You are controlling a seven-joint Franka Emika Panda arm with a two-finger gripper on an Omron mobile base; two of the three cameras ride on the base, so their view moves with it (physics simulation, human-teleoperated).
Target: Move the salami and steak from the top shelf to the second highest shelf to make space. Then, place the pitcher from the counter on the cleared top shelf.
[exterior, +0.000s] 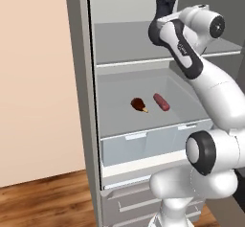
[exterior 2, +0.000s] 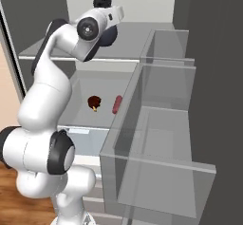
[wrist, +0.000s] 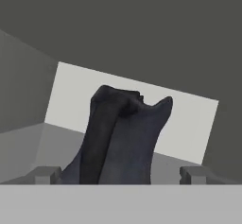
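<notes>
A: Where does the dark navy-black pitcher with the bulbous body and flared wavy rim (wrist: 120, 138) stand?

B: Upright on the wide flat grey top shelf with the thin whitish front rim (exterior: 122, 41), around the middle of its depth and right of the middle in the left base view; there its rim (exterior: 165, 3) pokes up above the arm's wrist. In the right base view its dark top (exterior 2: 102, 2) shows above the white arm and part of its rounded body below it.

A: And the claw?

B: The claw (wrist: 120, 175) is spread as wide as it goes, one dark fingertip (wrist: 46, 175) on each side of the pitcher's body. The tips appear to stand clear of the pitcher, so nothing looks gripped, though contact low down cannot be judged.

A: The meats?

B: Both lie on the second highest shelf, the grey panel whose front rim meets the translucent bluish drawer fronts (exterior: 115, 118). The small pinkish-red sausage-shaped salami (exterior: 161, 102) lies near the middle, slanted toward the front edge. The rounded dark reddish-brown steak with its tan bone tip (exterior: 139, 105) sits just beside it on the side nearer the shelf's left edge, apart from it. The right base view shows the same pair, steak (exterior 2: 94, 102) and salami (exterior 2: 116, 104).
</notes>
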